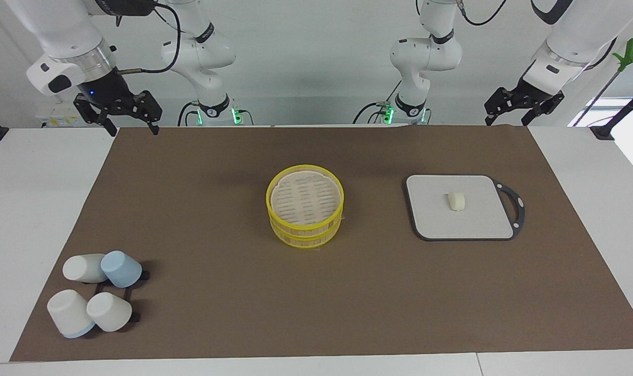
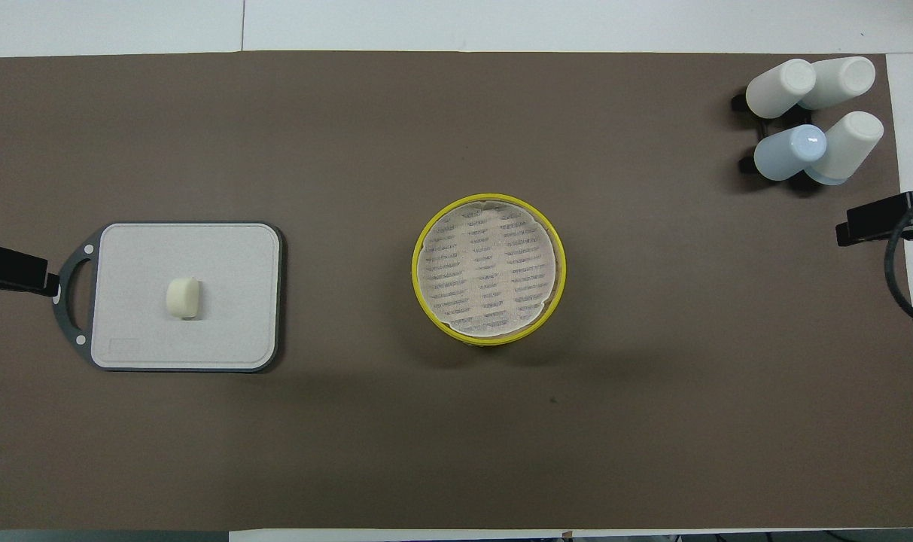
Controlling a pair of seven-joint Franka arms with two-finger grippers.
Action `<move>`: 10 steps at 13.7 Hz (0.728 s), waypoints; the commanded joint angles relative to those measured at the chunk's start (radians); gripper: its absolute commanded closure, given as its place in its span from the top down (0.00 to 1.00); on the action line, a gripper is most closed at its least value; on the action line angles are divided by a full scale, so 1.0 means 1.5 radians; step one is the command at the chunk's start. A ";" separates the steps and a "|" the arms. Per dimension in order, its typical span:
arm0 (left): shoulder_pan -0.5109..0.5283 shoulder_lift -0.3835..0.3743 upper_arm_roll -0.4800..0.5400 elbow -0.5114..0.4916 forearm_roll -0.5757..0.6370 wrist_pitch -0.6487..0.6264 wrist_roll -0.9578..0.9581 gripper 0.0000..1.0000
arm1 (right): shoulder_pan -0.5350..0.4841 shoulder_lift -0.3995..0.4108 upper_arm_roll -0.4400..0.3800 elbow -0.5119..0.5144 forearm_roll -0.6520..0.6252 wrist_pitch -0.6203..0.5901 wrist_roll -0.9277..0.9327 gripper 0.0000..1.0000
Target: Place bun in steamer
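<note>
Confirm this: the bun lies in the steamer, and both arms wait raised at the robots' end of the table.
Not quite. The bun lies on the grey board, toward the left arm's end of the table, as the overhead view shows. The steamer holds no bun. Both arms do wait raised.

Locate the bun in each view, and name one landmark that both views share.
Facing view: the bun lies on the grey board, at the right of the picture, level with the steamer.
Overhead view: the bun lies on the same board, at the left of the picture.
Shared landmark: the steamer at mid-mat, the bun toward the left arm's end from it.
</note>
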 commanded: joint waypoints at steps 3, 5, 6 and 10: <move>-0.005 -0.015 0.000 -0.011 0.000 -0.008 -0.007 1.00 | -0.010 0.001 0.006 0.001 0.009 -0.001 0.007 1.00; -0.008 -0.014 -0.001 -0.011 0.000 -0.008 -0.008 1.00 | -0.009 -0.003 0.006 -0.005 0.009 0.001 0.008 1.00; -0.008 -0.013 -0.001 -0.011 0.000 -0.007 -0.008 1.00 | -0.010 -0.005 0.005 -0.003 0.010 0.001 0.007 1.00; -0.005 -0.052 -0.001 -0.100 0.001 0.063 -0.005 1.00 | 0.021 -0.019 0.005 -0.018 0.010 0.000 -0.018 1.00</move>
